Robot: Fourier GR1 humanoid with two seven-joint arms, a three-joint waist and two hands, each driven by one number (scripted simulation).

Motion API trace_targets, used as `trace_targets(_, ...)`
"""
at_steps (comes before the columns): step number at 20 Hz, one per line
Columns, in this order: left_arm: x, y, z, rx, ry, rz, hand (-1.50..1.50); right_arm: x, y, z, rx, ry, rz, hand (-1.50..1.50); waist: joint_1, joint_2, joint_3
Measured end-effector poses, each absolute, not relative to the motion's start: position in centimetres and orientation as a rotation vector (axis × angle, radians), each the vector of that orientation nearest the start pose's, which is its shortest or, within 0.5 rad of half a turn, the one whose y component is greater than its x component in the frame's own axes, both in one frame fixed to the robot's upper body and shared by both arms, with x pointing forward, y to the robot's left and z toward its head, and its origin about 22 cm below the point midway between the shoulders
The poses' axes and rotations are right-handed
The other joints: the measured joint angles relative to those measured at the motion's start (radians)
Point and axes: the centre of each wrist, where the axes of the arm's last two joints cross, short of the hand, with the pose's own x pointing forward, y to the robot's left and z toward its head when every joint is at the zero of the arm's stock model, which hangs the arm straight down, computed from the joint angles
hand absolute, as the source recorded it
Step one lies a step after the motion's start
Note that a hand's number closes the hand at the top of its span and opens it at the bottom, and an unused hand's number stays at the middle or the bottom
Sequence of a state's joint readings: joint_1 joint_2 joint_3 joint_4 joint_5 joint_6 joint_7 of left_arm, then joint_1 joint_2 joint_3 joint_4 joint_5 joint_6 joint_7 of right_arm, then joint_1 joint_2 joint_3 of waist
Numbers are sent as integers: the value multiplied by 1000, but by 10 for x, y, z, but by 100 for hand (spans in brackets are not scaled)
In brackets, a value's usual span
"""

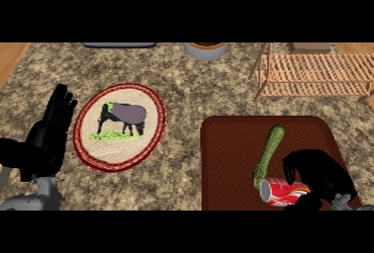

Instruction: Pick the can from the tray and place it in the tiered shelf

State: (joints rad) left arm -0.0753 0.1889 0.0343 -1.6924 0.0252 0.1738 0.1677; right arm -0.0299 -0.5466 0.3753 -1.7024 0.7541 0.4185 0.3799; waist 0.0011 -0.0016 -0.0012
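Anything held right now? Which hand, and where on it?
Right hand has its fingers curled round the red can, at the end away from its silver rim. Left hand holds nothing.

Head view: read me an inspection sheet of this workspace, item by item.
Surface: speckled stone counter.
Job's things: can lies on its side on the dark red tray; wooden tiered shelf at far right, no can in it.
Clutter: green cucumber on the tray, one end by the can; plate with an animal picture; grey pot at far edge.
Robot hands: right robot hand curled over the can; left robot hand open, resting at left edge.
Cables: nothing seen.
Surroundings: wood-toned strip beyond the counter.
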Motion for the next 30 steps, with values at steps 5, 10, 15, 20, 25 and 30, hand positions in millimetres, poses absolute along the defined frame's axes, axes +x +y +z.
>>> trace_targets(5,256,270,60,251,-1608,41,0,239,-263,32,-763,-988,1207,150,0,1,1)
trace_targets(10,253,275,56,257,-1607,44,0,236,-260,61,-751,-1109,1084,150,-5,0,1)
trace_targets(15,254,277,56,269,-1600,48,0,233,-251,114,-737,-1308,829,150,-16,-4,0)
trace_targets(20,251,275,56,260,-1596,47,0,222,-262,168,-827,-1404,601,150,-13,-4,0)
trace_targets(25,254,271,57,251,-1599,47,0,221,-283,213,-943,-1409,508,150,-6,-1,0)
trace_targets(30,258,271,56,250,-1604,39,0,232,-304,237,-989,-1408,443,150,-2,1,1)
